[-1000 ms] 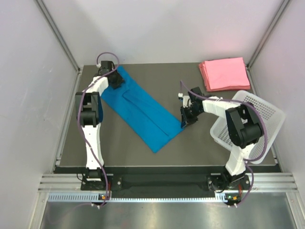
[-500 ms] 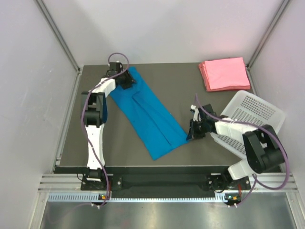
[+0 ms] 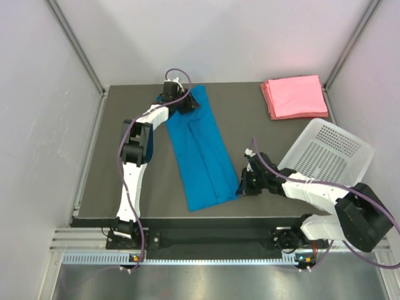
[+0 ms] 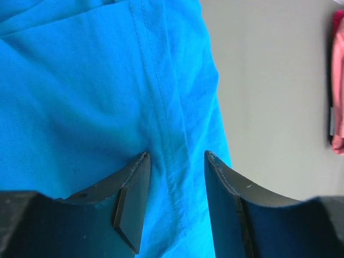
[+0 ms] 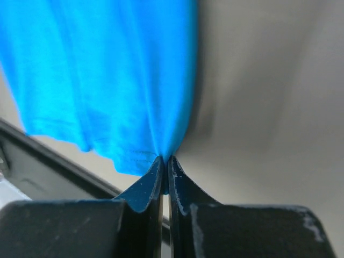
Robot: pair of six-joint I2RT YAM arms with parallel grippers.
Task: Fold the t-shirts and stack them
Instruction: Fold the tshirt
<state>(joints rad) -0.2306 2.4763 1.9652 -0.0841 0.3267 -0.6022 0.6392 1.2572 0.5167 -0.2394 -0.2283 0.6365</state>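
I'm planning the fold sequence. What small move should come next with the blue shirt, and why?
Probably lift the right gripper slightly and carry its corner toward the far end. It is shut on the near corner of the blue shirt, the shirt lies as a long strip, and the left gripper straddles the far end.

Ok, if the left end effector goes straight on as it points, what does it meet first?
Most likely the bright blue cloth t-shirt: it lies ahead of the left end effector, between its open jaws, though depth is unclear.

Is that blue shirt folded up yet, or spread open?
Partly folded: the blue shirt lies as a long narrow strip, sides turned in.
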